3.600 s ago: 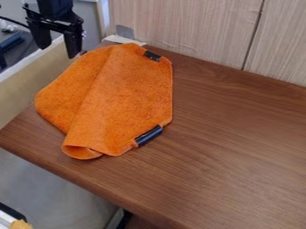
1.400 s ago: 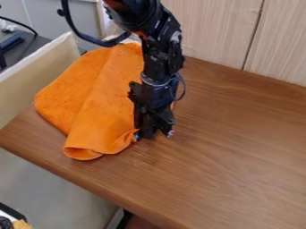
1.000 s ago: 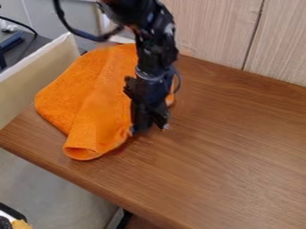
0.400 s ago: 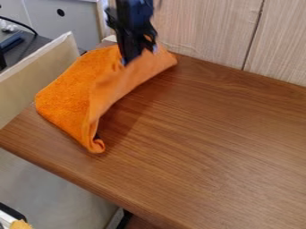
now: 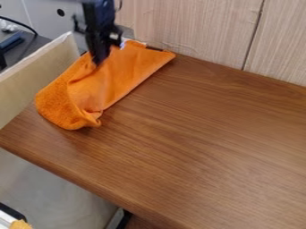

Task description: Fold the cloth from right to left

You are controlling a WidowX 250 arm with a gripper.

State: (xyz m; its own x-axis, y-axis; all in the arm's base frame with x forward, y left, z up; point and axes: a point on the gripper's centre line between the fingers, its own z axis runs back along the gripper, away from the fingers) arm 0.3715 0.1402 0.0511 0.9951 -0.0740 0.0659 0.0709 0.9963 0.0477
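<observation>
My gripper (image 5: 100,60) is at the upper left, shut on the orange cloth (image 5: 101,87). The held part of the cloth is raised at its upper left side, with creases running down from the grip. The cloth's right part is pulled over toward the left, leaving a slanting right edge from the upper corner near the wall down to a crumpled lower end. A dark strip shows along the top right edge of the cloth.
The brown wooden table (image 5: 203,134) extends right and forward of the cloth. A wood-panelled wall (image 5: 197,29) borders its back. Along the left stands a pale board (image 5: 42,62), close to the cloth and gripper.
My gripper has moved from the cloth's lower right side up and left, drawing the cloth with it. The cloth's lower end has shifted up and left, uncovering table.
</observation>
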